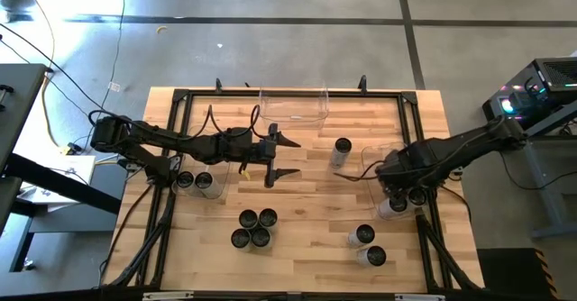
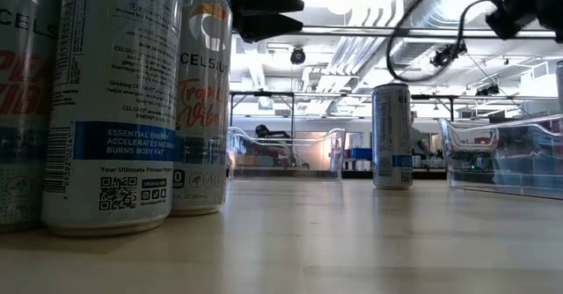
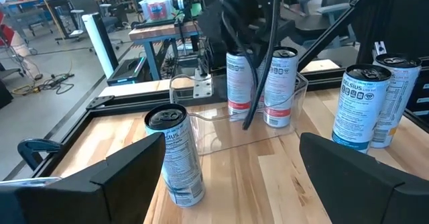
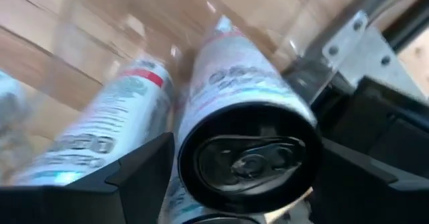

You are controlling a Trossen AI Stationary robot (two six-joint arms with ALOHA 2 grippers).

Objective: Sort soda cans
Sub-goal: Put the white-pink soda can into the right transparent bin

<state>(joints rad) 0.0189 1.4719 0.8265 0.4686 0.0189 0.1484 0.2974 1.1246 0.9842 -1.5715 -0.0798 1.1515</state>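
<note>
Silvery soda cans with dark tops stand about the table. A lone can (image 1: pixel 342 148) (image 3: pixel 175 153) stands right of my left gripper (image 1: pixel 288 157) (image 3: pixel 234 197), which is open, hangs above the table's middle and touches nothing. Several cans (image 1: pixel 253 229) cluster near the near edge, and two more (image 1: pixel 368 245) stand to the right. My right gripper (image 1: pixel 397 188) (image 4: pixel 244 184) reaches down into the clear right bin (image 1: pixel 370 161), letting go of a can (image 4: pixel 248 157). Beside it in that bin stand other cans (image 1: pixel 416 196) (image 4: pixel 114 137). Two cans (image 1: pixel 195 181) stand in the left bin. My right gripper has the can's upper wall, just below its dark rim (image 4: pixel 201 127), between its two fingers (image 4: pixel 141 174), one on each side. It comes from above, pointing down into the right bin. The can stays upright. Whether its base rests on the bin floor is hidden.
A clear bin with nothing in it (image 1: pixel 293 107) (image 2: pixel 286 153) sits at the far edge. A dark frame rail (image 1: pixel 270 92) runs round the table. In the low view three cans (image 2: pixel 114 100) stand close in front. Bare wood (image 1: pixel 311 202) lies between the can groups.
</note>
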